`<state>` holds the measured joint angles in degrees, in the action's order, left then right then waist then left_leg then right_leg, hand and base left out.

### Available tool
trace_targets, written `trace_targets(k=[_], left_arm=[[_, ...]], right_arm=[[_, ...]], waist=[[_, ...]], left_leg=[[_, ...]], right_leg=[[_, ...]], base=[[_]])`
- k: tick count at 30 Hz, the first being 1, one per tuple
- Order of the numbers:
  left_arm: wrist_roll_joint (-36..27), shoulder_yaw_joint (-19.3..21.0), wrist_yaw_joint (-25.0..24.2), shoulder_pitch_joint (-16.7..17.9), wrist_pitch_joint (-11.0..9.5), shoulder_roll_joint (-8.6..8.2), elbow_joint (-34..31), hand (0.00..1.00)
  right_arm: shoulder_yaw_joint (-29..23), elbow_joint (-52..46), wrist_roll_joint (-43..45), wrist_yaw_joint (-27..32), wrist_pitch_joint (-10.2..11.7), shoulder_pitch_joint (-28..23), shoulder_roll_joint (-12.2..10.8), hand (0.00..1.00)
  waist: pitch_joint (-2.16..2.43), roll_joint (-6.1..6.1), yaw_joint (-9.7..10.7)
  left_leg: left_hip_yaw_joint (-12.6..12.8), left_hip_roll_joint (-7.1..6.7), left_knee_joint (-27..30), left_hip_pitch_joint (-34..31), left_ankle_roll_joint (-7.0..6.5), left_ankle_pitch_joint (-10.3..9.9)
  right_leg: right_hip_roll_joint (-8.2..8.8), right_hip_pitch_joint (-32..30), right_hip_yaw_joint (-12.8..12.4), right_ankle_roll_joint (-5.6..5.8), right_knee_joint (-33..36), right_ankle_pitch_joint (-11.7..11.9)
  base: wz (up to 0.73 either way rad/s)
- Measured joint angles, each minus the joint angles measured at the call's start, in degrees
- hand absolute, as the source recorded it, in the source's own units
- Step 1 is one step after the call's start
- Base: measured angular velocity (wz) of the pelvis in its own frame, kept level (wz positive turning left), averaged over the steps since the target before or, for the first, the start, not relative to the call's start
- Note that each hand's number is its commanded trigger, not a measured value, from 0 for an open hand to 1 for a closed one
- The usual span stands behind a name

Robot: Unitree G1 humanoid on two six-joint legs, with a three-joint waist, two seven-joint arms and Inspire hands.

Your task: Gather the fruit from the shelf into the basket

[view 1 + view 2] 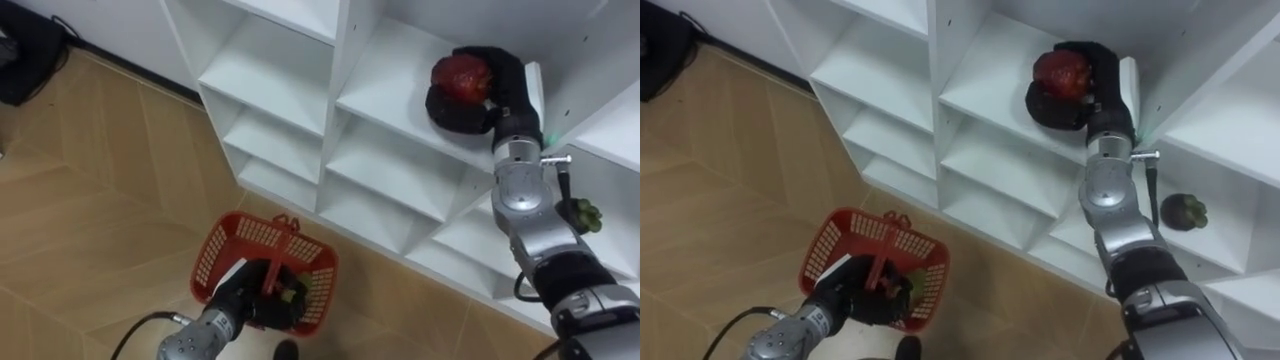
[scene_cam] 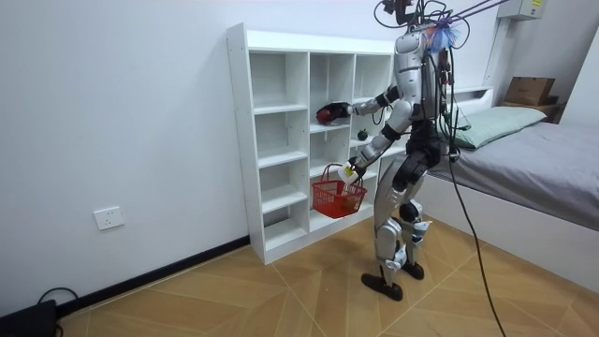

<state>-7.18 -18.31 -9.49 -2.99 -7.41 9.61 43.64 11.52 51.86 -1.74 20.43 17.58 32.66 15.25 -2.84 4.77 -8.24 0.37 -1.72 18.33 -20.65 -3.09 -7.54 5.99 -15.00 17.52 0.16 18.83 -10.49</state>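
A round red fruit [image 1: 462,78] sits at the front of a middle compartment of the white closet [image 1: 282,72], and my right hand [image 1: 502,80] is curled round it from behind and below. My left hand [image 1: 250,295] hangs low before the closet, shut on the handle of a red plastic basket [image 1: 225,250]. Something yellow-green [image 1: 293,293] lies in the basket. A dark fruit with a green cap [image 1: 1185,211] rests on a shelf one compartment lower, to the right of my arm. In the room view I stand facing the closet [image 2: 281,140], with the basket [image 2: 337,195] at thigh height.
The closet's other compartments [image 1: 270,135] to the left and below hold nothing. A black bag [image 1: 25,50] lies on the wooden floor at the far left. A bed [image 2: 552,159] stands behind me at the room view's right.
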Motion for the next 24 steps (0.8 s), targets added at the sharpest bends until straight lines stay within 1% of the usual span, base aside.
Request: trace_targets(k=[5, 9, 14, 21, 23, 24], left_arm=[[-0.06, 0.07, 0.00, -0.09, 0.00, 0.05, 0.26, 1.00], [-0.14, 0.02, 0.19, -0.98, -0.02, -0.27, 0.28, 1.00], [-1.22, -0.12, 0.55, -1.23, -0.09, -0.13, 0.27, 1.00], [-1.25, -0.03, 1.27, -1.31, -0.11, -0.24, 0.28, 1.00], [-1.26, 0.21, 2.01, -1.42, -0.13, -0.55, 0.29, 1.00], [-1.26, 0.32, 2.50, -1.47, -0.14, -0.66, 0.28, 1.00]], right_arm=[[0.01, 0.23, 0.38, -0.28, 0.02, 0.05, -0.13, 1.00], [0.01, -0.06, 0.44, -0.59, -0.02, 0.01, -0.15, 1.00], [0.21, -2.32, 1.91, -0.60, -0.25, -0.86, -0.53, 1.00], [1.23, -7.99, 4.26, 0.69, -0.03, -4.92, -0.71, 1.00], [1.93, -9.16, 5.05, 0.62, 0.04, -5.50, -0.77, 1.00], [2.38, -10.13, 6.24, 0.56, 0.15, -6.19, -0.87, 1.00]], waist=[[0.00, 0.00, 0.08], [0.00, 0.00, 0.21], [0.00, 0.00, 0.61], [0.10, -0.29, 0.53], [0.13, -0.34, 0.41], [0.17, -0.40, 0.33]], left_leg=[[0.00, 0.00, -0.05, 0.01, 0.00, 0.00], [0.02, 0.00, 0.16, 0.00, 0.00, 0.00], [0.10, 0.03, 0.14, -0.01, 0.00, 0.00], [0.49, 0.14, 0.13, -0.23, 0.00, -0.01], [0.99, 0.25, 0.05, -0.23, 0.01, -0.01], [1.36, 0.33, -0.03, -0.23, 0.01, -0.01]], right_leg=[[0.02, -0.02, -0.04, 0.03, 0.00, -0.02], [0.01, 0.13, -0.03, 0.03, 0.01, -0.02], [-0.04, 0.09, -0.08, 0.04, 0.00, -0.03], [-0.10, -0.35, -0.26, 0.04, -0.09, -0.02], [-0.17, -0.66, -0.93, 0.03, -0.01, -0.02], [-0.33, -0.90, -1.65, 0.02, 0.00, 0.00]], base=[[0.00], [0.00], [0.00], [-0.03], [-0.14], [-0.13]])
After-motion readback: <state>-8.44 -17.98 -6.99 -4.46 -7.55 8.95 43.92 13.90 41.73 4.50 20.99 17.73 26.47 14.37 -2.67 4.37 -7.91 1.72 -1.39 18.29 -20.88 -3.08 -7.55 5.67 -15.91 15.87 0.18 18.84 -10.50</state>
